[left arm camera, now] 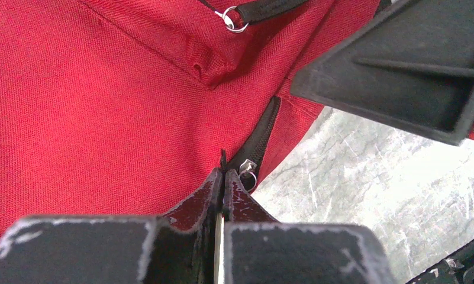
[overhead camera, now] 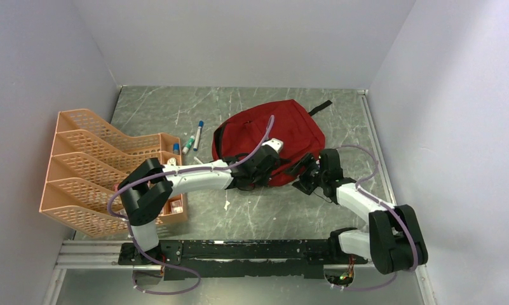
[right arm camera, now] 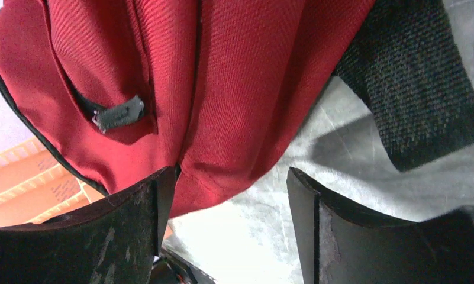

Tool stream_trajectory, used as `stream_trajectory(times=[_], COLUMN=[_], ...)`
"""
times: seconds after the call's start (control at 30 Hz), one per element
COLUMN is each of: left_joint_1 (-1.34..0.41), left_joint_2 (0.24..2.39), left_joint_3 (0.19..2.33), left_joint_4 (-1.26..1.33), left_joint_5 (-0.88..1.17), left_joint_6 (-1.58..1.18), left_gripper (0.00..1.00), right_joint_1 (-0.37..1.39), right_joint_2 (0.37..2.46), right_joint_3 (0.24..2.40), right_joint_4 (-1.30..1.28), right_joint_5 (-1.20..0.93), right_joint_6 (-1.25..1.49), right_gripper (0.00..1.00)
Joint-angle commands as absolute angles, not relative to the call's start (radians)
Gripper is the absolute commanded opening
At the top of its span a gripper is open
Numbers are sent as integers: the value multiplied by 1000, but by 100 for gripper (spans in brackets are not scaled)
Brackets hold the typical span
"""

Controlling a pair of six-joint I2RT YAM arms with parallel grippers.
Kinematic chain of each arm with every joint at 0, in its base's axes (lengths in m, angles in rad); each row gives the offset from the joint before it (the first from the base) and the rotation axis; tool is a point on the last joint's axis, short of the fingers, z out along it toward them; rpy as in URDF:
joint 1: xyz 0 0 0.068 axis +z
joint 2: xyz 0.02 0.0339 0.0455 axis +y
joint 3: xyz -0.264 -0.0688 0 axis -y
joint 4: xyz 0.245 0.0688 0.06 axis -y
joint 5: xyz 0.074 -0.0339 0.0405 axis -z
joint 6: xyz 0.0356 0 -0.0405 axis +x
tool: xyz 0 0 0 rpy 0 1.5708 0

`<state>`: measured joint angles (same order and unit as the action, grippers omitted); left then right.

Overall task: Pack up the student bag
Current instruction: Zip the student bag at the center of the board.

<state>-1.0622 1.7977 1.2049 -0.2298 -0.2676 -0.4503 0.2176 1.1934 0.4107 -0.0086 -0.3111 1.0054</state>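
The red bag (overhead camera: 283, 130) lies flat at the middle of the table (overhead camera: 271, 219), its near edge at 6 o'clock where both arms meet it. The left claw (left arm camera: 223, 175) is pressed together right against that edge, with the zipper slider (left arm camera: 248, 167) just beside its tips at 1 o'clock; whether it pinches a tab or a fold of cloth I cannot tell. The right claw (right arm camera: 231, 189) is spread, the bag's corner lying between its fingers, close to one of them. The step looks like opening the zip. To do it well, the right claw should close firmly on the corner cloth and hold it taut, so the left can draw along the zipper line rather than lift the whole bag. Counted: one bag, one orange organiser (overhead camera: 86, 159) at 9 o'clock, and three pens (overhead camera: 199, 135) at 10 o'clock of the bag.
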Motion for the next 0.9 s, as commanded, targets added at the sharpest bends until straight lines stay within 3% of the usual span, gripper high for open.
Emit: stream_trajectory(times=[0.0,0.2,0.37,0.6,0.87], left_joint_1=[-1070,-1068,-1062,-1021,-963], left_joint_2=[1762,1735,1704,1684,1627], left_joint_3=[1207,1200,1195,1202,1204], left_joint_4=[-187,-238,-262,-312,-357], left_joint_5=[-231,-313,-357,-417,-466], left_joint_6=[-455,-463,-456,-445,-414], left_gripper=[5,5,5,5,5], right_joint_1=[222,222,215,210,197], right_joint_2=[1257,1311,1280,1179,1150], right_joint_3=[393,380,398,450,476], right_joint_4=[151,179,113,-58,-135], right_joint_5=[-306,-211,-100,107,201], right_joint_6=[1056,1062,1021,919,863], right_gripper=[69,23,1,0,0])
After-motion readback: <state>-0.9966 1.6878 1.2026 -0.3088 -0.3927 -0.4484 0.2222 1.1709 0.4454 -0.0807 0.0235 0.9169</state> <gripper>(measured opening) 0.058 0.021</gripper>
